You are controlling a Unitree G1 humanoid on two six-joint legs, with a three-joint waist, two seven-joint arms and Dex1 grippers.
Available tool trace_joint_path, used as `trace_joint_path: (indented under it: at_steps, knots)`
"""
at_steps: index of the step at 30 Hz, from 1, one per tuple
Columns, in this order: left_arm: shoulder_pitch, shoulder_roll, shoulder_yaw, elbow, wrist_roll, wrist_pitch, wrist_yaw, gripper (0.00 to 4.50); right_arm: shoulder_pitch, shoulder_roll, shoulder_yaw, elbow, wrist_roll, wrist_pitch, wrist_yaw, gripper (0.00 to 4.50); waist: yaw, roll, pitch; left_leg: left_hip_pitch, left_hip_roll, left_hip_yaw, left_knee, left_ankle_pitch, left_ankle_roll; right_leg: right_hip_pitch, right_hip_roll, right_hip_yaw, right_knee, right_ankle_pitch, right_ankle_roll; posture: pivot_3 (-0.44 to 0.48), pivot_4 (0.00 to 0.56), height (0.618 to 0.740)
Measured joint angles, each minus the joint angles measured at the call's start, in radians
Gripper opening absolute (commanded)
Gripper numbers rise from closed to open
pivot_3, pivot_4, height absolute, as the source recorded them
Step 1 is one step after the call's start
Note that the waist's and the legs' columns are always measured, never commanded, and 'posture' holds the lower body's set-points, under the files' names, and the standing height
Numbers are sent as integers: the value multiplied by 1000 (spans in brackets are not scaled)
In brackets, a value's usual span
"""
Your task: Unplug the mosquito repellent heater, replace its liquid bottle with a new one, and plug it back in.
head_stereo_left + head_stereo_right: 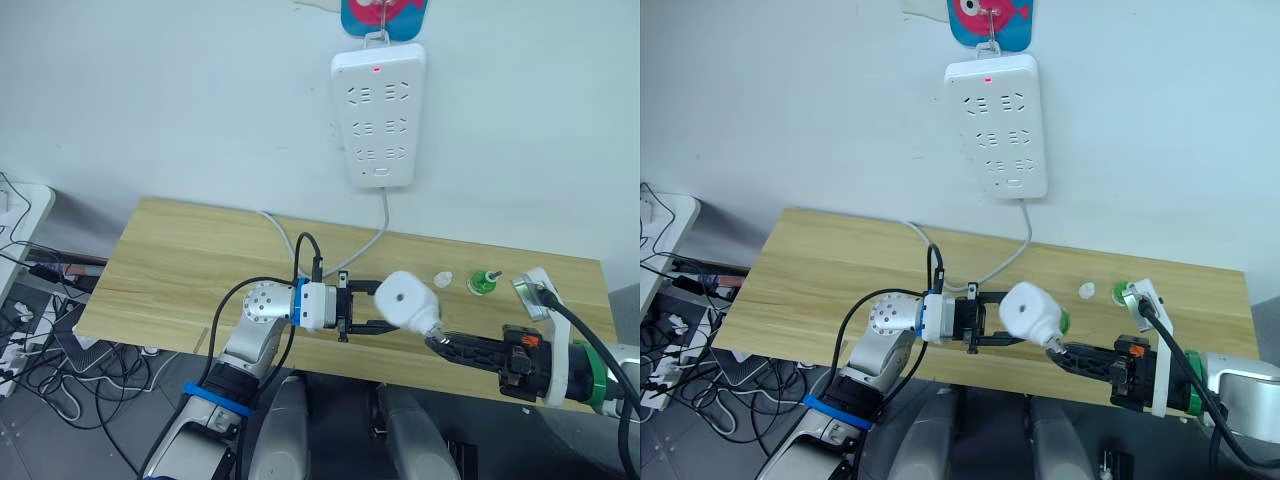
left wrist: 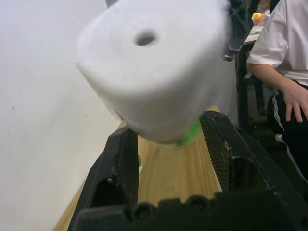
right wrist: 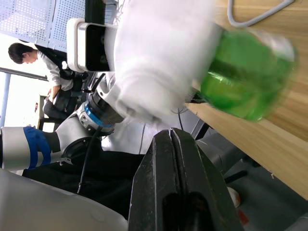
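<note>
Nearest us, the right gripper has its fingers pressed together, apparently touching the base of the mosquito repellent heater; a real grasp we cannot confirm. The left gripper has its fingers spread either side of the heater's white body, not visibly touching it.

The heater hangs above the front of the wooden table, its long axis steeply tilted, the end with a small hole uppermost and a green bottle seated in the other.

Further back stand its liquid bottle, bare wick up, and a small white cap. A white power strip hangs on the wall.
</note>
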Motion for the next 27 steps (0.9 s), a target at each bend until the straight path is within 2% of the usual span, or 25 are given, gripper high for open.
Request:
trace_joint_path:
  at_steps: [8,14,18,22,27]
  knots:
    - [5,1,0,-4,-1,13,1,2240,-61,-2,7,57,0,28,-34,18,0,0,0,0,0,0,0,0,0,0,0,0,0,0,0,94,357,740]
    - [4,-5,-1,-11,-2,15,0,2240,-192,-1,84,111,0,67,-52,18,0,0,0,0,0,0,0,0,0,0,0,0,0,0,0,89,367,740]
    - [3,-5,-2,-10,1,15,1,2240,-258,46,149,146,-13,87,-76,18,0,0,0,0,0,0,0,0,0,0,0,0,0,0,0,89,367,740]
    - [-3,9,-1,5,22,13,4,2240,-243,70,174,174,-114,118,-67,18,1,0,0,0,-1,0,0,0,0,0,0,0,0,0,0,107,377,740]
    - [0,51,18,19,32,16,18,2240,-129,66,130,194,-285,161,16,18,1,0,0,0,0,0,0,0,0,0,0,-1,0,0,0,106,378,740]
